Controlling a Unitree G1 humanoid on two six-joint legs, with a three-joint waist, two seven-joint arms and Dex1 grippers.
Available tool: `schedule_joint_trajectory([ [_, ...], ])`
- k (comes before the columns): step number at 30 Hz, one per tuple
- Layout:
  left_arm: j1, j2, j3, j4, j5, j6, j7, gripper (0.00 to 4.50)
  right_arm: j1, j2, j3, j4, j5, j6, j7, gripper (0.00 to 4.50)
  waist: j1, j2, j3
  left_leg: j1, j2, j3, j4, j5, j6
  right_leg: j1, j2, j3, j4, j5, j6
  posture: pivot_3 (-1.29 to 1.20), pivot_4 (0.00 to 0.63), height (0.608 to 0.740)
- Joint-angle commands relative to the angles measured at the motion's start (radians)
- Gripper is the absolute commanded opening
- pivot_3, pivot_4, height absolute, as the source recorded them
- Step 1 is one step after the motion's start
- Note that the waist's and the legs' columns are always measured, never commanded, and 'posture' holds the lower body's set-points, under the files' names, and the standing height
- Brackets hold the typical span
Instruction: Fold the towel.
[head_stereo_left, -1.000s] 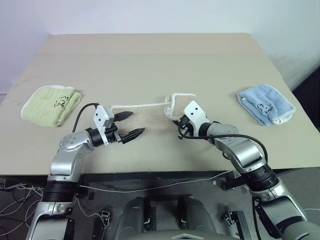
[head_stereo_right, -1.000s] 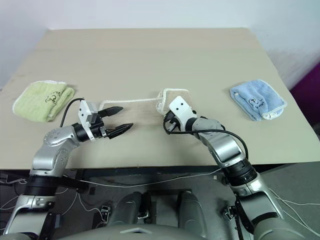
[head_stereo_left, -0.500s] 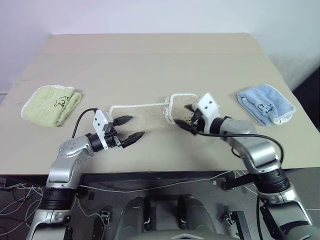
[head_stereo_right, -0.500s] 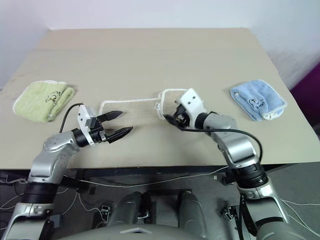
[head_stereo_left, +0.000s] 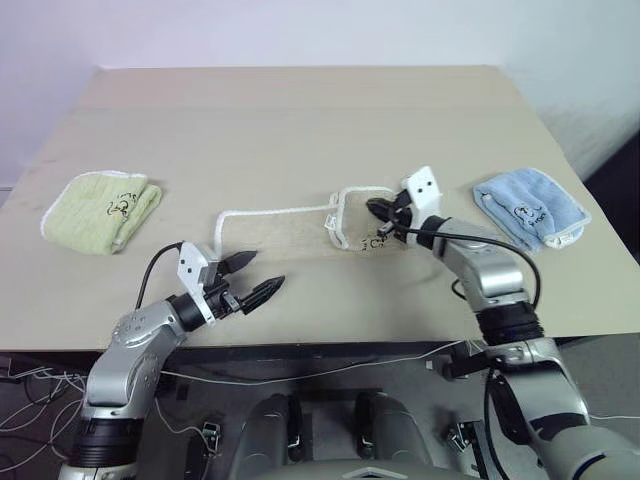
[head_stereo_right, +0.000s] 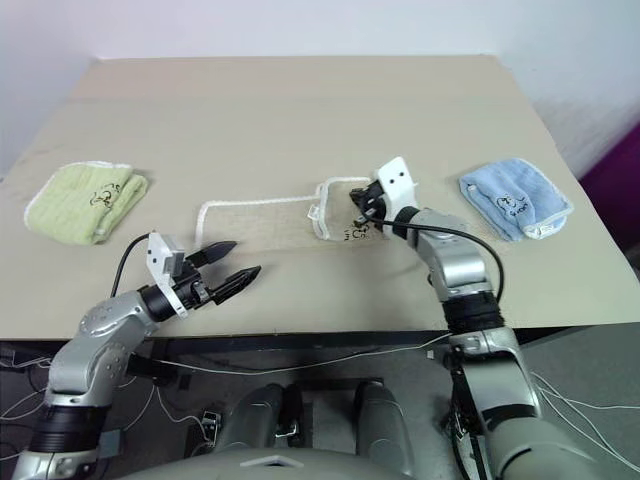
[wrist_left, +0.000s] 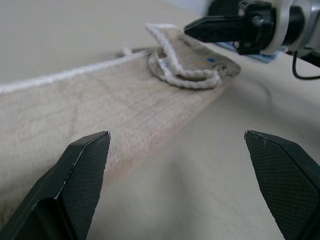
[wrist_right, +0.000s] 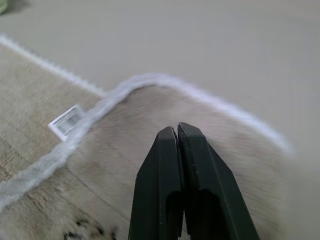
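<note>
The beige towel (head_stereo_left: 290, 232) with white corded edging lies flat mid-table, its right end folded back into a small flap (head_stereo_right: 345, 205). A dark embroidered mark (head_stereo_left: 372, 243) shows at the flap's near side and a white label (wrist_right: 67, 121) at its edge. My right gripper (head_stereo_left: 380, 208) is over the flap and points left. Its fingers (wrist_right: 175, 165) are pressed shut with nothing between them. My left gripper (head_stereo_left: 265, 270) hangs open near the table's front edge, short of the towel's left part (wrist_left: 100, 100), holding nothing.
A folded light-green towel (head_stereo_left: 105, 208) lies at the left of the table (head_stereo_left: 300, 110). A folded light-blue towel (head_stereo_left: 530, 208) lies at the right, close to my right forearm. The table's front edge (head_stereo_left: 320, 338) runs just below my left gripper.
My right gripper has moved from the flap's near side away from me and to the right, over the flap. My left gripper has drawn back toward the front edge, still open.
</note>
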Motion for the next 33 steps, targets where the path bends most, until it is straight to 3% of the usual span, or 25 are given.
schedule_joint_trajectory([
  [1, 0.023, -0.005, 0.026, -0.072, -0.018, 0.022, 0.051, 4.50, 0.000, 0.018, 0.031, 0.083, -0.047, -0.081, 0.025, 0.04, 0.000, 0.000, 0.000, 0.000, 0.000, 0.000, 0.000, 0.000, 0.000, 0.000, 0.000, 0.000, 0.000, 0.000, 0.000, 0.00, 0.150, 0.740],
  [5, 0.068, -0.027, 0.045, -0.127, -0.025, 0.062, 0.146, 4.50, 0.042, 0.020, 0.068, 0.130, -0.095, -0.135, 0.046, 0.04, -0.002, 0.000, 0.000, 0.000, 0.000, 0.000, 0.000, 0.000, 0.000, 0.001, 0.000, 0.000, 0.000, 0.000, 0.000, 0.00, 0.150, 0.740],
  [13, 0.120, -0.141, 0.124, -0.276, -0.193, 0.293, 0.432, 4.50, 0.007, -0.016, -0.042, -0.033, 0.005, -0.152, 0.113, 0.04, 0.000, 0.000, 0.000, 0.001, 0.000, -0.001, 0.000, 0.000, 0.000, 0.001, 0.000, 0.000, 0.000, 0.000, 0.000, 0.00, 0.150, 0.740],
  [19, 0.102, -0.324, 0.298, -0.271, -0.591, 0.434, 0.796, 4.50, -0.028, -0.063, -0.085, -0.084, 0.017, -0.156, 0.134, 0.04, 0.000, 0.000, 0.000, 0.001, 0.000, -0.001, 0.000, 0.000, 0.000, 0.002, -0.001, 0.000, 0.000, 0.000, 0.000, 0.00, 0.150, 0.740],
  [25, 0.031, -0.399, 0.336, -0.200, -0.778, 0.403, 1.085, 4.50, -0.036, -0.065, -0.093, -0.077, 0.006, -0.155, 0.126, 0.04, 0.003, 0.000, 0.000, 0.002, 0.000, -0.001, 0.000, 0.000, 0.000, 0.003, 0.000, 0.000, 0.000, 0.000, 0.000, 0.00, 0.150, 0.740],
  [33, -0.059, -0.367, 0.299, -0.116, -0.821, 0.389, 1.190, 4.50, -0.009, -0.058, -0.096, -0.126, 0.010, -0.137, 0.104, 0.04, 0.006, 0.000, -0.001, 0.005, -0.001, -0.002, 0.001, 0.000, 0.000, 0.006, 0.000, 0.000, 0.000, 0.000, 0.000, 0.00, 0.150, 0.740],
])
